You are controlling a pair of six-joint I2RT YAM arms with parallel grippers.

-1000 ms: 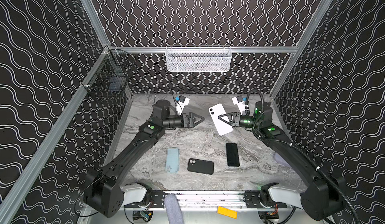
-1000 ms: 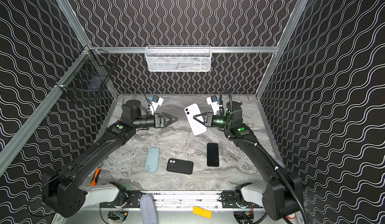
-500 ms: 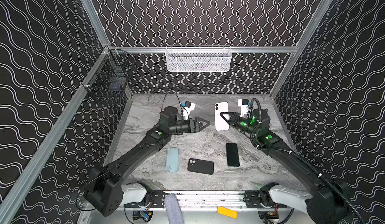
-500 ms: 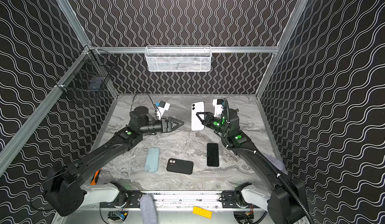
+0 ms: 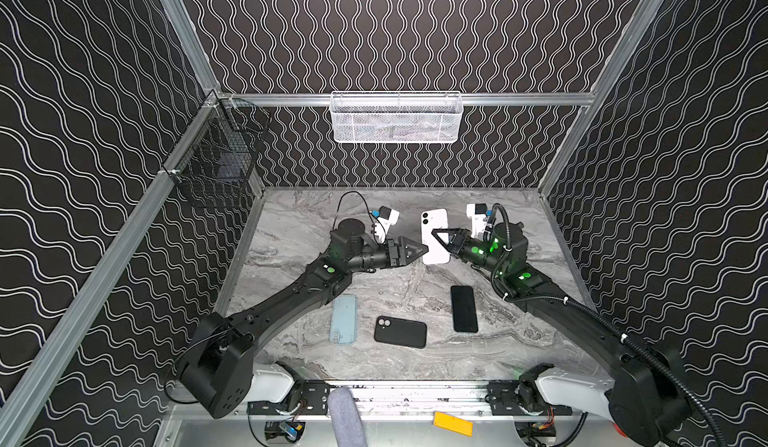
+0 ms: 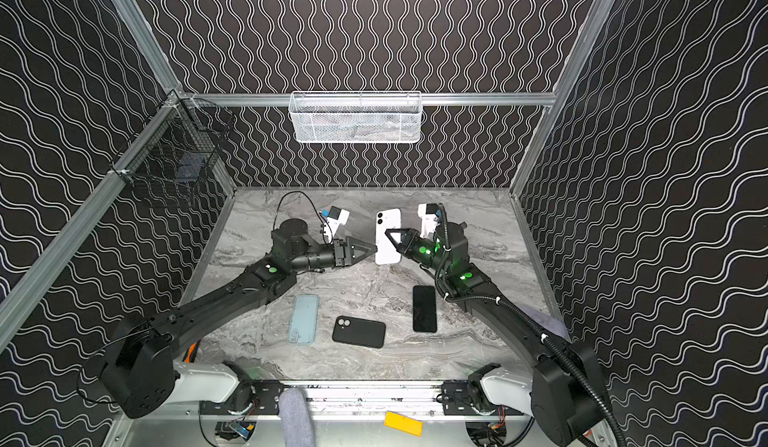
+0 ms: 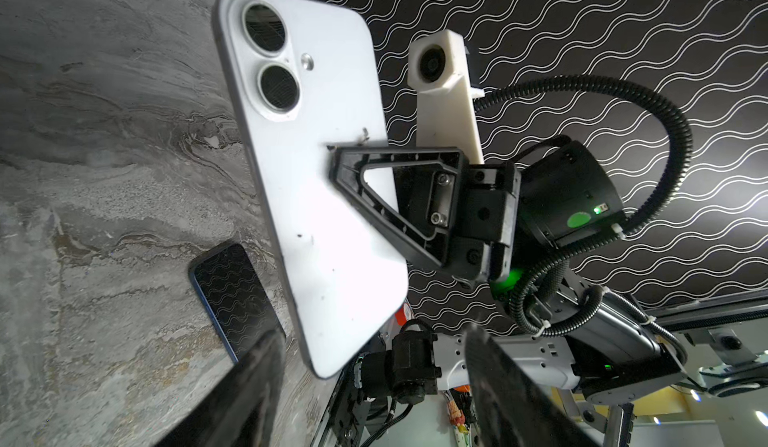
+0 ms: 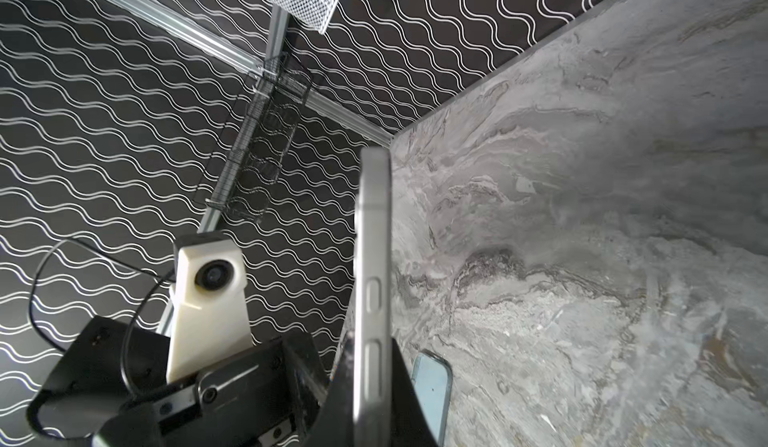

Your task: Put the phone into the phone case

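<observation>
A white phone [image 5: 434, 233] hangs upright above the back of the marble table [image 5: 291, 224], its camera side toward both top views [image 6: 388, 233]. My right gripper [image 5: 435, 235] is shut on its middle; the right wrist view shows the phone's edge [image 8: 374, 237] between the fingers [image 8: 407, 407]. My left gripper [image 5: 426, 249] is open at the phone's lower left edge. In the left wrist view the phone's lower end [image 7: 332, 278] sits between my spread fingers [image 7: 257, 374] with gaps on both sides. A light blue phone case [image 5: 344, 319] lies open side up on the table.
An empty black case lies open side up beside the blue case. A black phone [image 5: 464, 308] lies screen up near the right arm. A white mesh basket [image 5: 395, 118] hangs on the back wall, and a black wire basket [image 5: 216, 166] on the left wall.
The right gripper turned the tilted phone upright. The left gripper moved right up to the phone's edge, and its jaws have narrowed.
</observation>
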